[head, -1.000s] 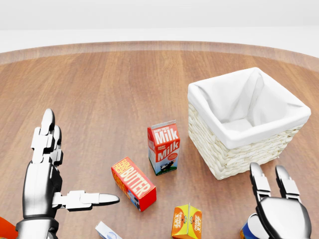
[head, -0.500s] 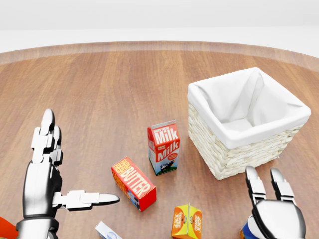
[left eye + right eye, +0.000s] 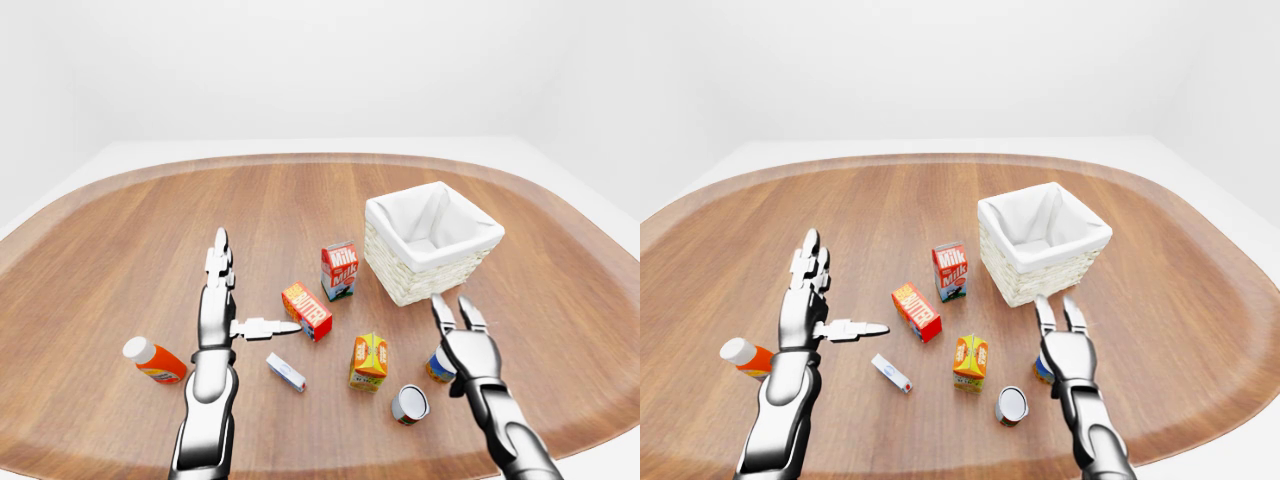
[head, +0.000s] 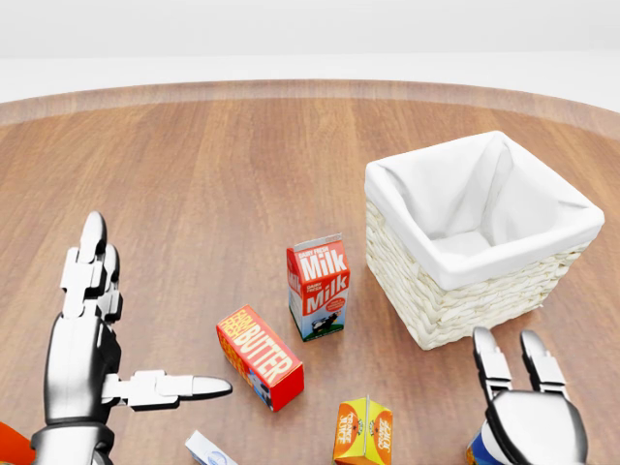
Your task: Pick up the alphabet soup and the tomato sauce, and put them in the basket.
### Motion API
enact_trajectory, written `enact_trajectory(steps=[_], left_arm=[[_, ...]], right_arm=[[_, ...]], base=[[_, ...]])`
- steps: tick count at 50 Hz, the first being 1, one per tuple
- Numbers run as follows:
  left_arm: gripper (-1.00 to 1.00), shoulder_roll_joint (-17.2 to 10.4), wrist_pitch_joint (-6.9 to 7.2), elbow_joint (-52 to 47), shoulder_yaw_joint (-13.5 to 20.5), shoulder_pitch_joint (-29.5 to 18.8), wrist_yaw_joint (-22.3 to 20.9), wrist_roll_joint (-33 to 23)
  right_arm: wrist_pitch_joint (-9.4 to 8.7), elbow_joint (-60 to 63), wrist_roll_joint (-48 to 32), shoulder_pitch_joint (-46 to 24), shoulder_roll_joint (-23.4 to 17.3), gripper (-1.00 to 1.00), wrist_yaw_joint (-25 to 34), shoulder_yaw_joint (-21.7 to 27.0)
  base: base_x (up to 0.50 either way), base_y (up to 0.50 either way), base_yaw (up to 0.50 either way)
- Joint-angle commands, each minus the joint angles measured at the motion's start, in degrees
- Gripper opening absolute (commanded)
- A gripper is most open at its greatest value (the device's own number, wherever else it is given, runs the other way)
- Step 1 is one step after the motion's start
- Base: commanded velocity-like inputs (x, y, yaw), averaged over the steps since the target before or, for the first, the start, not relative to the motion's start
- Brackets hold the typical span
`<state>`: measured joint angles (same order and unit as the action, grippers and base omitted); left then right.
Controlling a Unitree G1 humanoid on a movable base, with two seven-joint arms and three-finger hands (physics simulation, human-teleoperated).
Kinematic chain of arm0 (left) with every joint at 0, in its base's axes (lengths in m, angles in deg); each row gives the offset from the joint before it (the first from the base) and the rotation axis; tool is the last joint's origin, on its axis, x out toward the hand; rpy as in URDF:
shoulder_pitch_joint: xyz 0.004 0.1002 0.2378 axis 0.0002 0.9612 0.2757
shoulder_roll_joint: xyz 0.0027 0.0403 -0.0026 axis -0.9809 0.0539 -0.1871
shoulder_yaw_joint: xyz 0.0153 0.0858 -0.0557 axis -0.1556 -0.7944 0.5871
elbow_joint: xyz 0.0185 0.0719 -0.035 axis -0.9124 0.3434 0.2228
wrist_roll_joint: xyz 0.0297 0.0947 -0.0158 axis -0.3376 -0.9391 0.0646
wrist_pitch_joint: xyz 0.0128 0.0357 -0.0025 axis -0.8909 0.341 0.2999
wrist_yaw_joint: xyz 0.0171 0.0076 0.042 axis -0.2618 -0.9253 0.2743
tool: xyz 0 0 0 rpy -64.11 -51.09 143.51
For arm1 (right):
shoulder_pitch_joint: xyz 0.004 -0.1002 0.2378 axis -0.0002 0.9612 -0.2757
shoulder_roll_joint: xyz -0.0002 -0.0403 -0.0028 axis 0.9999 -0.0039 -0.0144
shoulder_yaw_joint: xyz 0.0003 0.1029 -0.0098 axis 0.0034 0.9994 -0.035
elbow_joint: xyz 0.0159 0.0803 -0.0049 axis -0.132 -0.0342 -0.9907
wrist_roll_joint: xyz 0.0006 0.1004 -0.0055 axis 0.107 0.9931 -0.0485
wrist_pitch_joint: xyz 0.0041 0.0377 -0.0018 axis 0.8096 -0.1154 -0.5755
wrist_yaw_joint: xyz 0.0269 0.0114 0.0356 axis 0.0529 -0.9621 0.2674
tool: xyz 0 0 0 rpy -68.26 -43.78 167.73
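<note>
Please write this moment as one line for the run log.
right hand: open, above blue-labelled can | left hand: open, idle | white-lined wicker basket: empty | lying silver-topped can: untouched

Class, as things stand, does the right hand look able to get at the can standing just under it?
Probably yes: the right hand hangs open above the upright can, nothing lies between them, and the tipped can lies apart.

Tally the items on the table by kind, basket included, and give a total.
Cartons: 2, milk and an orange one
Boxes: 2, butter and a small white one lying flat
Cans: 2, one on its side, one partly behind the right hand
Bottles: 1, orange with white cap
Baskets: 1
Total: 8
</note>
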<state>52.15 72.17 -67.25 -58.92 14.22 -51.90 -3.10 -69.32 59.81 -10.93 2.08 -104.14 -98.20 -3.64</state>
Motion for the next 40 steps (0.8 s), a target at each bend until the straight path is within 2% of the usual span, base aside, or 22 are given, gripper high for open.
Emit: enact_trajectory(steps=[1, 40], left_arm=[[1.0, -0.02, 0.0, 0.05, -0.1, 0.12, -0.31, 0.01], [1.0, -0.04, 0.0, 0.61, -0.03, 0.07, -0.27, 0.04]], right_arm=[[0.0, -2.15, -0.03, -0.95, -0.4, 1.0, -1.06, -0.67], [0.0, -10.75, -0.74, -3.59, -0.82, 1.0, -5.83, -3.47]], base=[[0.0, 0.0, 0.0], [0.0, 0.0, 0.0]])
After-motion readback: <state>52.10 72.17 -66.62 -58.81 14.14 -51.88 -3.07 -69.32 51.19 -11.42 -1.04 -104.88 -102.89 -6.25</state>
